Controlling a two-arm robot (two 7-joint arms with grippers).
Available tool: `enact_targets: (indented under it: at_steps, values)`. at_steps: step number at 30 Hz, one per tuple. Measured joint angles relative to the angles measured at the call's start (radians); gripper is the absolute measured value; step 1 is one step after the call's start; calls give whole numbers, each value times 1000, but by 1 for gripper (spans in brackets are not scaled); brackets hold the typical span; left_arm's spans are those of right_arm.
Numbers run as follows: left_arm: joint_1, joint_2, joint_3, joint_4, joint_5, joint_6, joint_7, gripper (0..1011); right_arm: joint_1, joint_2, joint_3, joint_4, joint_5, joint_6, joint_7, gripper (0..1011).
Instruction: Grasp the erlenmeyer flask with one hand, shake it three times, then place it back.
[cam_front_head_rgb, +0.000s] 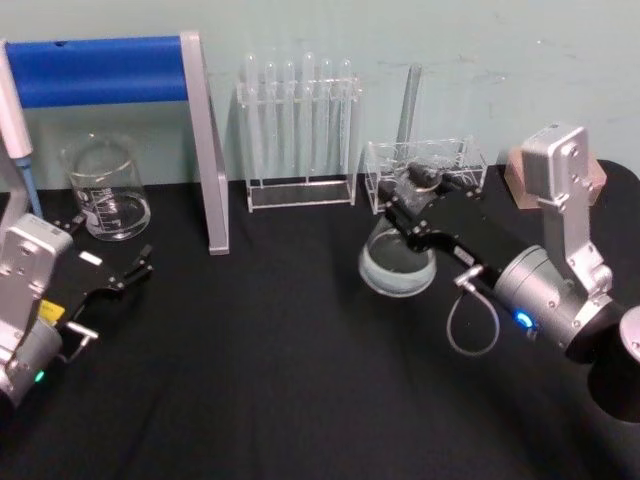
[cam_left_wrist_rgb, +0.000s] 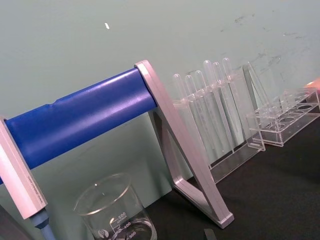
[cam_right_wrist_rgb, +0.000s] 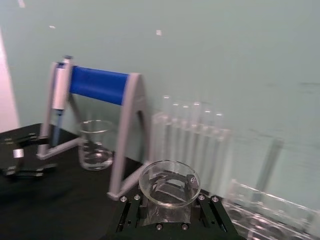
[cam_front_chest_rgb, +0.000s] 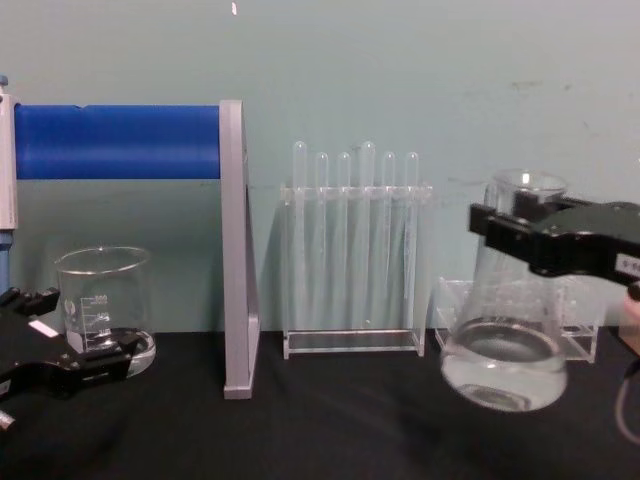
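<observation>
Reaching forward from the right, right gripper (cam_front_chest_rgb: 532, 236) clamped on erlenmeyer flask (cam_front_chest_rgb: 505, 352) neck. Flask tilted, just above black table (cam_front_head_rgb: 300, 390). Left gripper (cam_front_head_rgb: 106, 300) parked low left, jaws apart, empty.

Flask (cam_front_chest_rgb: 505, 350): neck was partly hidden behind right gripper (cam_front_chest_rgb: 517, 236), chest view. Beaker (cam_left_wrist_rgb: 112, 212): base was cut off, left wrist view. Test tubes (cam_right_wrist_rgb: 192, 135): were blurred, right wrist view.
</observation>
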Motion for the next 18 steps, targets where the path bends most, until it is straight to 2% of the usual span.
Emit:
enact_targets:
  at_steps: [10, 18]
  values:
    - [0, 0, 0, 0, 0, 0, 0, 1001, 29, -23, 61, 56, -29, -3, -36, 453]
    - [0, 0, 0, 0, 0, 0, 0, 1001, 39, -37, 91, 81, -48, -3, -49, 453]
